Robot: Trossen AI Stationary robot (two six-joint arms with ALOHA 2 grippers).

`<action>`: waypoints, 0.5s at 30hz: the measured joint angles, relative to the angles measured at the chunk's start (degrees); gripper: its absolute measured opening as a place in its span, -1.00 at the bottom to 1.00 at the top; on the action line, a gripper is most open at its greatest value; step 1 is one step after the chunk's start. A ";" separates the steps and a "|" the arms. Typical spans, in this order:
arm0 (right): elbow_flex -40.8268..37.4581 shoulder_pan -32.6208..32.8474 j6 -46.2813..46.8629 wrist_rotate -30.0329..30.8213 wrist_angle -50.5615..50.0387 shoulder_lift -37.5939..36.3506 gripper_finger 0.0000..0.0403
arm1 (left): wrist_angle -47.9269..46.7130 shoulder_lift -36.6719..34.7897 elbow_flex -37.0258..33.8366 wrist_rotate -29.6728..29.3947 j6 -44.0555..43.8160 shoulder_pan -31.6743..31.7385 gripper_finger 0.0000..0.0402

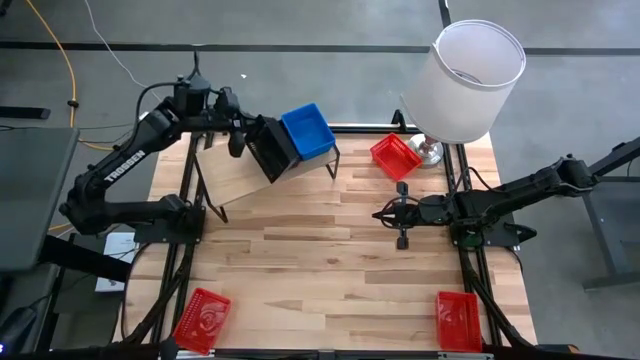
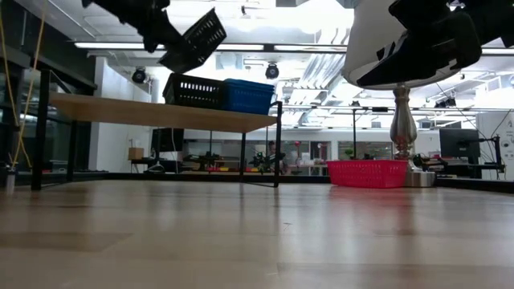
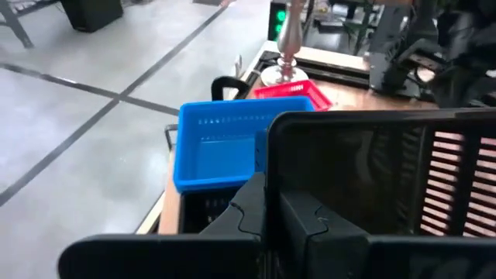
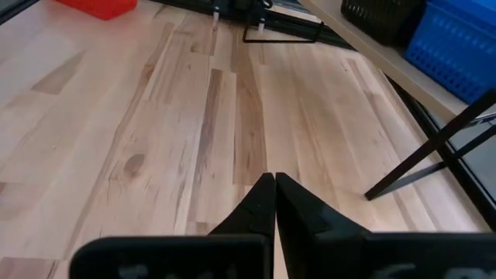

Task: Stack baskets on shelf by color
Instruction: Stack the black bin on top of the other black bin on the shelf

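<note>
Black basket (image 1: 272,150) clamped in left gripper (image 1: 243,137); right gripper (image 1: 402,213) closed, empty.

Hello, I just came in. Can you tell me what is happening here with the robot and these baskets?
The left gripper holds a black basket, tilted, in the air above the shelf. On the shelf another black basket and a blue basket already stand side by side. The right gripper is shut and empty, waiting over the table. Three red baskets are on the table: one by the lamp, and two at the near corners.
</note>
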 joint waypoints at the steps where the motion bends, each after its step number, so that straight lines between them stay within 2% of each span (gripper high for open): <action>1: 0.00 0.00 -0.05 -0.01 0.00 0.01 -1.00 | 1.40 0.00 -0.89 0.82 -0.48 0.66 -1.00; 8: 0.00 0.00 0.05 -0.23 0.00 -0.01 -1.00 | 2.52 0.07 -1.65 2.25 -1.38 3.33 -1.00; 15: 0.00 0.00 0.28 -0.44 0.00 0.00 -1.00 | 1.98 -0.20 -1.65 -3.21 -2.04 5.98 -1.00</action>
